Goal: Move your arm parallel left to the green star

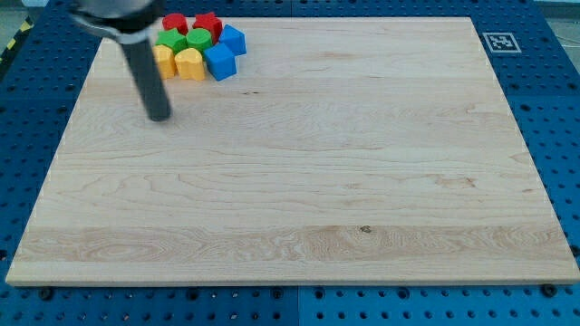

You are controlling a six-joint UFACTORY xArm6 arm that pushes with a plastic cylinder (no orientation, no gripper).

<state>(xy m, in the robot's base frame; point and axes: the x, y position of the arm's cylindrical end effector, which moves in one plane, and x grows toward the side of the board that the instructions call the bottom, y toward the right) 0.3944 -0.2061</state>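
My tip [159, 116] on table [317, 181], below-left of green star [170, 40] in cluster; not level yet. Tool grasps nothing, bare rod.

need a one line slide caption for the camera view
My tip rests on the wooden board, below and left of a tight cluster of red, green, yellow and blue blocks at the view's top left.

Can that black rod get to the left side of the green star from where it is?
Probably yes. My tip sits below and left of the cluster, on bare board. The green star lies at the cluster's left edge, with only a yellow block below it.
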